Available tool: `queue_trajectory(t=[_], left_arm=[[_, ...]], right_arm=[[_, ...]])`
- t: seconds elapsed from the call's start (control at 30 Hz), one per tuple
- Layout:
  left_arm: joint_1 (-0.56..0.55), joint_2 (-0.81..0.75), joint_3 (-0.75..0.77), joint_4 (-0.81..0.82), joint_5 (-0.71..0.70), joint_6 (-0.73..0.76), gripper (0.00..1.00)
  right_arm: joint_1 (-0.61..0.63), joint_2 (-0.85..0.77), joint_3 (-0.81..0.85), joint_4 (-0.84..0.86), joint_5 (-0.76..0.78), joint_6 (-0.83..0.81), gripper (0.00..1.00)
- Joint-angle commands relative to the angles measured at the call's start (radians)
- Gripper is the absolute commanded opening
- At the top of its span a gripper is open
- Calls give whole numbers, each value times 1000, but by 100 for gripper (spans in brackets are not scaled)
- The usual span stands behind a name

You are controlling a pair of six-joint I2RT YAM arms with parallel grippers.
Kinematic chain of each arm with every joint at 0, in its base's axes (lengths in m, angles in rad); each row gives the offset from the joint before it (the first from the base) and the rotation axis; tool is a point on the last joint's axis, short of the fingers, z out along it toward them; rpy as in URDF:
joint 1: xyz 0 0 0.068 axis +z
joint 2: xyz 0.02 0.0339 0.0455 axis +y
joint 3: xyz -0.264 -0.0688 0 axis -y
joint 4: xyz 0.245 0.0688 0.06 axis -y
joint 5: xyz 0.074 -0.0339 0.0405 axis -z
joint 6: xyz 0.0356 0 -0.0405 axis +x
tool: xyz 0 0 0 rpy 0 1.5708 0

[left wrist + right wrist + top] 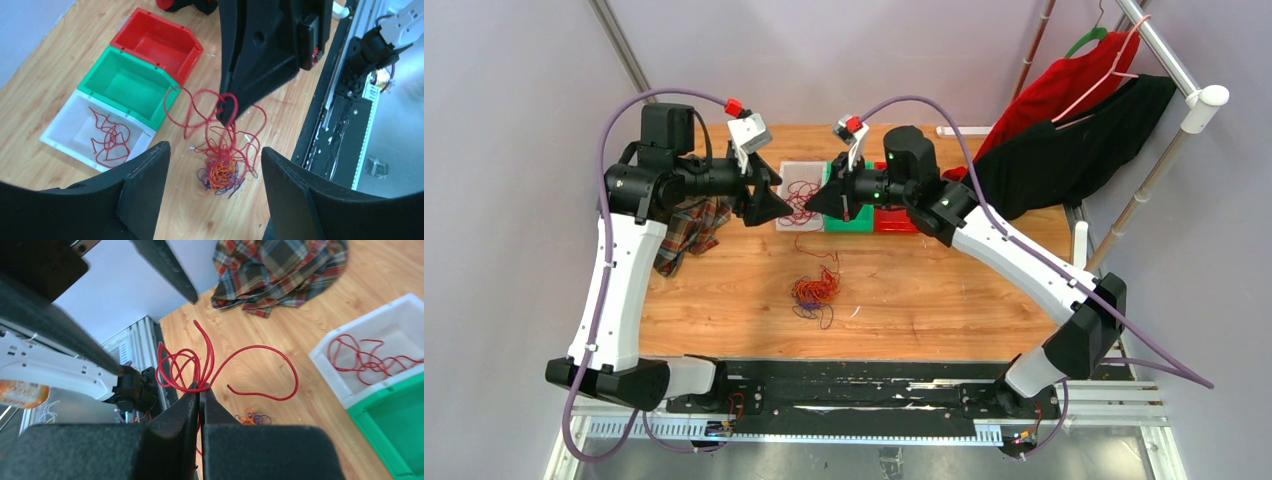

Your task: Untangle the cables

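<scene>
A tangle of red, orange and dark purple cables (816, 292) lies mid-table, also in the left wrist view (225, 172). My right gripper (200, 386) is shut on several loops of a red cable (260, 347) and holds them above the table. Red strands hang from it down to the tangle (200, 107). In the top view it (812, 201) hovers by the white bin. My left gripper (214, 150) is open and empty, above the tangle and facing the right gripper (776, 204). A separate red cable (107, 137) lies in the white bin (65, 135).
A green bin (125, 80) and a red bin (157, 37) stand in a row with the white one at the back of the table. A plaid cloth (689, 230) lies at the left. Red and black clothes (1074, 120) hang at the back right.
</scene>
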Motion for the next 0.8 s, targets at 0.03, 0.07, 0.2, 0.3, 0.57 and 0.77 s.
queue_trajectory(t=[0.03, 0.07, 0.2, 0.3, 0.57, 0.77], left_arm=[[1, -3, -6, 14, 93, -12, 63], [1, -13, -23, 13, 98, -3, 61], [1, -31, -58, 12, 7, 49, 15], [1, -28, -48, -4, -8, 66, 2], [-1, -50, -76, -7, 60, 51, 1], [-28, -31, 28, -5, -138, -11, 0]], right_arm=[[45, 2, 3, 47, -41, -6, 1], [46, 5, 5, 50, -50, -5, 1], [50, 5, -1, 48, -87, -8, 0], [52, -5, -29, 66, -91, -3, 1], [53, 2, -40, 57, -55, 5, 1], [50, -67, -128, 34, 127, -21, 35]])
